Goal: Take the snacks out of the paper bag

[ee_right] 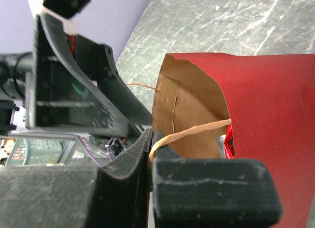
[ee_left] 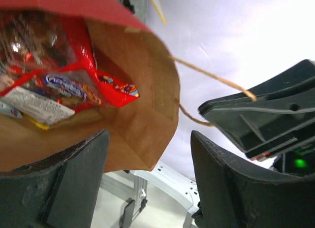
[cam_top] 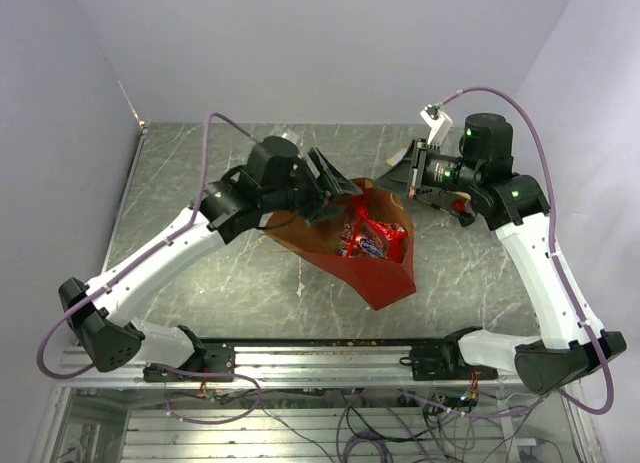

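Left gripper (ee_left: 147, 156), nearest the lens, stands wide apart at the mouth of the paper bag (cam_top: 378, 275) and holds nothing. Whether its fingers touch the brown lip cannot be told. Bag stands upright in the middle of the counter (cam_top: 190, 163), its left part covered by the left arm. It is well apart from every edge, with bare surface on both flanks. Snacks (cam_top: 370, 238) sit inside: one red packet is legible, the others blurred and overlapped. Right gripper (ee_right: 150, 154) is clamped tight on the loop handle (ee_right: 197, 129).
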Action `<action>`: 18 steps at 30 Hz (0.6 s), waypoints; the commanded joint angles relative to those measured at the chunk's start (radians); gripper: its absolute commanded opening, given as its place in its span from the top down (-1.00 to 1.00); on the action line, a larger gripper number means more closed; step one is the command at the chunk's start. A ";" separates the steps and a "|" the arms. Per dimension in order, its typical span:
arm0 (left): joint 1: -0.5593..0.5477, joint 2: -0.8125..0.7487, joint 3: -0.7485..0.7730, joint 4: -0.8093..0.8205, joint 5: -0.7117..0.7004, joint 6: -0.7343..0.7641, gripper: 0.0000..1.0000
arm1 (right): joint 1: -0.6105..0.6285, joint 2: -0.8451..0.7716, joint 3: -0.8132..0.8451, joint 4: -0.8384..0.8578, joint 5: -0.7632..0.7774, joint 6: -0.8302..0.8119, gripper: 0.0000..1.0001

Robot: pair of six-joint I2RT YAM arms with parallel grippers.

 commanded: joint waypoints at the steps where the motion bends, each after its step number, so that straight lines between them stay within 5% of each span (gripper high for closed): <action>1: -0.103 0.032 0.012 -0.070 -0.190 -0.187 -0.53 | -0.001 -0.018 0.038 0.050 -0.032 -0.022 1.00; 12: -0.197 0.243 0.230 -0.359 -0.331 -0.333 -0.29 | -0.001 -0.018 0.029 0.034 -0.034 -0.048 1.00; 18: -0.196 0.302 0.297 -0.390 -0.352 -0.332 -0.27 | -0.001 -0.014 0.050 0.006 -0.009 -0.066 1.00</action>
